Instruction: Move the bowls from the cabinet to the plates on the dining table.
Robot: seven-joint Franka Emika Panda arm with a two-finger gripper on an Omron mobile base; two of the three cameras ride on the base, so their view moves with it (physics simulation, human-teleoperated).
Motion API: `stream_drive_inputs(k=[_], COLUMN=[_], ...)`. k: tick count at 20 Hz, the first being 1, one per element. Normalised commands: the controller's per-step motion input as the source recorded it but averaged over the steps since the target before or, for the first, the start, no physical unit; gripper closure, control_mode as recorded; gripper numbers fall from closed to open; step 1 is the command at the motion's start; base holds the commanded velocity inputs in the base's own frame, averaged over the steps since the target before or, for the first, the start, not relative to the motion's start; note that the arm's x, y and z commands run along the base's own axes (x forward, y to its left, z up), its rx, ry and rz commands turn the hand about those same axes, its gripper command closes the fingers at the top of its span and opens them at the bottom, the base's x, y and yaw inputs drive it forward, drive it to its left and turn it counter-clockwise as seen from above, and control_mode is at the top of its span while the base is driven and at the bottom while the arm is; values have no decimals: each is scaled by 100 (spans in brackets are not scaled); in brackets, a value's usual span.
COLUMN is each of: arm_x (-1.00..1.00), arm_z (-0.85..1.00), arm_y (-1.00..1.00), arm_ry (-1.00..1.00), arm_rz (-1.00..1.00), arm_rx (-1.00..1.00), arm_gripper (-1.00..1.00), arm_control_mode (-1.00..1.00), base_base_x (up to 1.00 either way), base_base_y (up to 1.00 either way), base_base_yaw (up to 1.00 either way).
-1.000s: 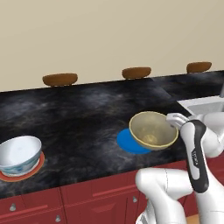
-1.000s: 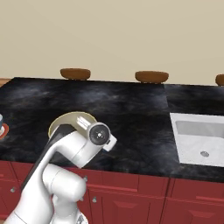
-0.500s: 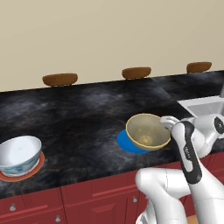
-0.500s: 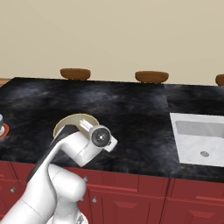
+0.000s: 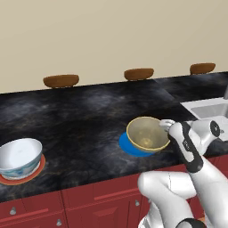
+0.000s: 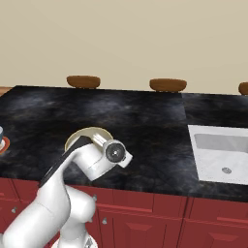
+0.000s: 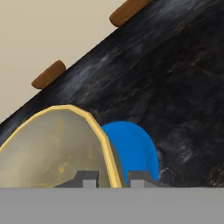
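Hand view: gripper [image 7: 108, 178] jaws clamped on the rim of the olive-tan bowl [image 7: 52, 148], one finger inside, one outside; golden interior holds nothing. Blue plate [image 7: 133, 148] lies just beyond and partly under the bowl. Left base view adds the white patterned bowl [image 5: 18, 157], also with nothing in it, seated on the orange-red plate [image 5: 27, 174], well apart to the left. Right base view adds a sink [image 6: 223, 152]. Black marbled dining table [image 5: 84, 120], brown stools [image 5: 61, 80] behind, beige wall.
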Motion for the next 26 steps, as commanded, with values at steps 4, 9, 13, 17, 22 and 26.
stream_drive_inputs(k=[4,9,13,17,22,26], arm_x=[27,11,11,24,19,21], arm_z=[-17,-8,-2,-8,-17,-20], arm_y=[-3,1,1,4,4,0], arm_ry=[1,0,1,1,1,0], arm_rz=[1,0,0,0,0,0], arm_rx=[0,-1,0,0,-2,-2], arm_gripper=[100,100,100,100,100,100], arm_control_mode=[-100,-100,-100,-100,-100,-100], base_base_x=[0,0,0,0,0,0], base_base_y=[0,0,0,0,0,0], base_base_yaw=[0,0,0,0,0,0])
